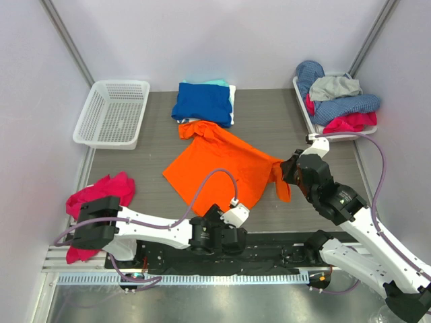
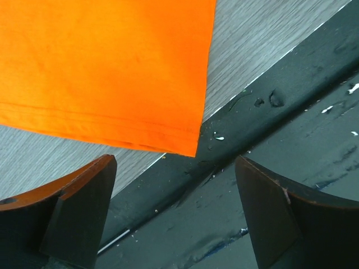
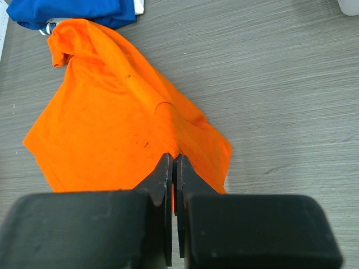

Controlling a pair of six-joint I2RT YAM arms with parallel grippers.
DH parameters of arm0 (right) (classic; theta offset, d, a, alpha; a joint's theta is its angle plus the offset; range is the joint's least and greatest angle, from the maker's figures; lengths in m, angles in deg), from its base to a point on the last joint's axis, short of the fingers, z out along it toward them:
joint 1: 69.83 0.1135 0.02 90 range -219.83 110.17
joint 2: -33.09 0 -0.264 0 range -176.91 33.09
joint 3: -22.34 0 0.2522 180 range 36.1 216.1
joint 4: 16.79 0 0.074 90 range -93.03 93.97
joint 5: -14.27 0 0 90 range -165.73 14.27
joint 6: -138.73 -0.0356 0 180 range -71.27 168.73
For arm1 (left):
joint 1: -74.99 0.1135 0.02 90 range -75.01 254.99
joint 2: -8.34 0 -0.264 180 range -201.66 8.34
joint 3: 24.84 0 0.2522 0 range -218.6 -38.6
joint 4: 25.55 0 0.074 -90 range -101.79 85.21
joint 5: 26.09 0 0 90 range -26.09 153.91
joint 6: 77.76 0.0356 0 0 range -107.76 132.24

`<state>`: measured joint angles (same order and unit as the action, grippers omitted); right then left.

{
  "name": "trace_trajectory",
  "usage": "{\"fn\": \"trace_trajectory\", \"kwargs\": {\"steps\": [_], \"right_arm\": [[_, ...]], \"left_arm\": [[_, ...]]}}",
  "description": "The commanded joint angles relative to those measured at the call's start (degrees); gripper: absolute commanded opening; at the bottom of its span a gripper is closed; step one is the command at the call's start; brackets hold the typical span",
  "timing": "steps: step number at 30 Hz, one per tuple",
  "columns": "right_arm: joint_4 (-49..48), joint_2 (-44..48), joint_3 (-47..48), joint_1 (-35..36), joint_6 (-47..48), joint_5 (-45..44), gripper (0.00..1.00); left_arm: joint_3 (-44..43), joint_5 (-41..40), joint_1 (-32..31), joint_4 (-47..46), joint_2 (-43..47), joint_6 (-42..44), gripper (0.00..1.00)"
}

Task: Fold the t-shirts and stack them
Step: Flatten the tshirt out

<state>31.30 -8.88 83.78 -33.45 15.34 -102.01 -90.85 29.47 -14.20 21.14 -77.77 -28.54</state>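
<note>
The orange t-shirt [image 1: 222,165] lies spread and rumpled on the grey table, its collar end near the folded royal blue shirt [image 1: 202,102]. The blue shirt rests on pale teal and white cloth [image 1: 227,86]. My right gripper [image 1: 283,168] is shut on the orange shirt's right edge; in the right wrist view the gripper [image 3: 174,158] pinches a raised fold of the shirt [image 3: 106,129], with the blue shirt [image 3: 67,11] at top left. My left gripper [image 1: 217,217] is open and empty just off the shirt's near corner; in its wrist view the gripper [image 2: 175,168] hovers over the black mat below the orange hem [image 2: 101,61].
A white mesh basket [image 1: 111,113] stands at the back left. A white tray [image 1: 301,101] at the back right holds a heap of blue, grey and pink clothes [image 1: 340,101]. A pink-red shirt [image 1: 101,195] lies crumpled by the left arm. A black mat [image 1: 269,245] runs along the near edge.
</note>
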Motion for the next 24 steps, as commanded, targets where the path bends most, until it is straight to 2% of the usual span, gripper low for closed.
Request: {"fn": "trace_trajectory", "kwargs": {"steps": [1,6,24], "right_arm": [[-1.5,0.1,2.2,-0.2,-0.7,-0.6,0.01],[-2.0,-0.3,2.3,-0.2,-0.8,-0.3,0.01],[-1.9,-1.2,3.4,-0.2,-1.3,0.1,0.01]], "left_arm": [[0.1,-1.6,-0.2,-2.5,-0.8,-1.4,0.89],[1.4,-2.8,-0.2,-1.8,0.0,-2.4,0.77],[2.0,-1.4,0.0,-4.3,-1.5,-0.9,0.73]]}}
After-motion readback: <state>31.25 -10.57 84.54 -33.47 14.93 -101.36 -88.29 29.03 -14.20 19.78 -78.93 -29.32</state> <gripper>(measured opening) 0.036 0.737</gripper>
